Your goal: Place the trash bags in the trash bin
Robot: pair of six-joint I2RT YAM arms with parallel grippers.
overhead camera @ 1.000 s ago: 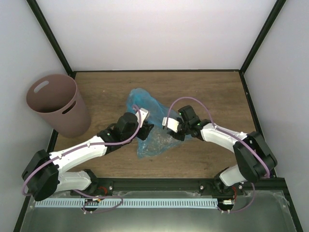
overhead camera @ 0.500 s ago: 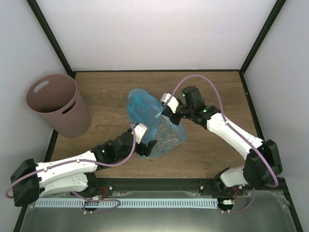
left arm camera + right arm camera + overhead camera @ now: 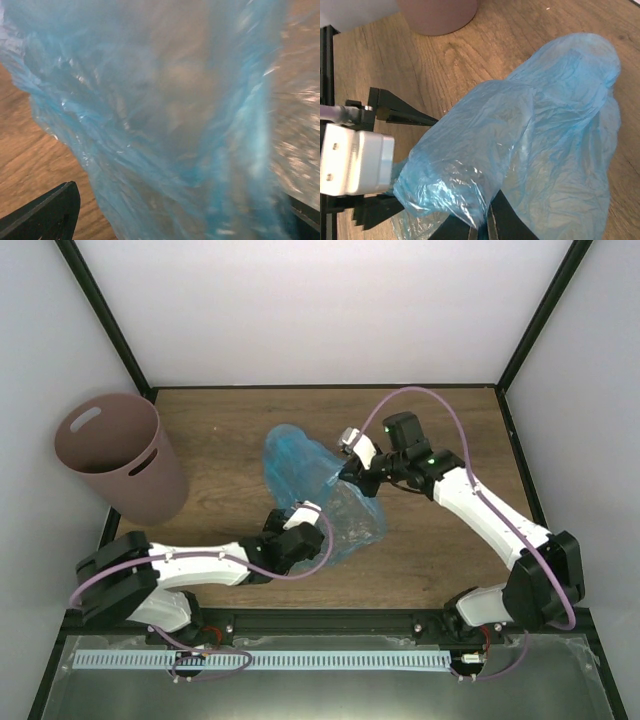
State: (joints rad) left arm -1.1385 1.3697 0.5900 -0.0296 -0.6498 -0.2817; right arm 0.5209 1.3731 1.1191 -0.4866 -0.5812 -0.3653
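Where it bunches, the glossy translucent blue bag [image 3: 297, 465] crinkles into folds.

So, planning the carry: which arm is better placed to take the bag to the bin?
Probably left: the trash bin stands far left, and the left gripper sits open around the bag. The right gripper pinches it but is farther off.

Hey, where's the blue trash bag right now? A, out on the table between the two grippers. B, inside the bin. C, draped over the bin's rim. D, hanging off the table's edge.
A: the trash bag sits on the table between the left gripper and the right gripper, well apart from the bin at the far left.
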